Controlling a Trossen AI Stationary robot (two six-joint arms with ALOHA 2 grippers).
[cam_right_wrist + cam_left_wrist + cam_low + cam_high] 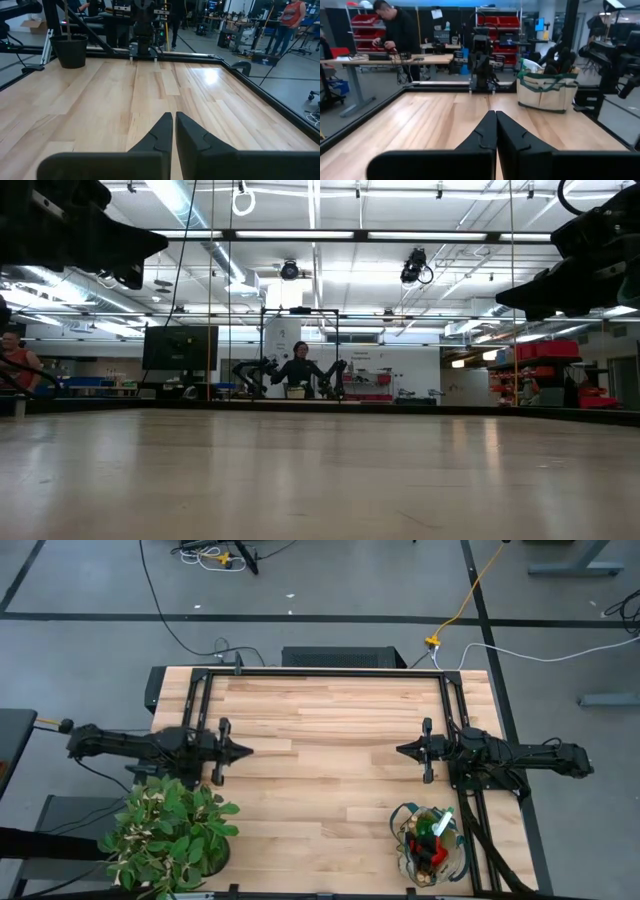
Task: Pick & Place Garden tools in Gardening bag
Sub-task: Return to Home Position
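Tools (pixel 430 840) packed, both arms parked above the table (pixel 320 720)

Gardening bag (pixel 399 828) is seen at the lower right of the high view, just beside the right arm (pixel 520 755), holding red gloves (pixel 428 853), a green-and-white item (pixel 441 823) and darker pieces that cannot be told apart; no tool is seen on the wood. Left gripper (pixel 245 750), centre left, and right gripper (pixel 400 749), centre right, are held with fingers pressed together on nothing. Trouble is judged likeliest if the soft bag, or a tool standing above its rim, were caught by the right arm's cables (pixel 482 840) and tipped; potted plant (pixel 170 835) leaves, lower left, could be brushed by the left arm (pixel 130 743).
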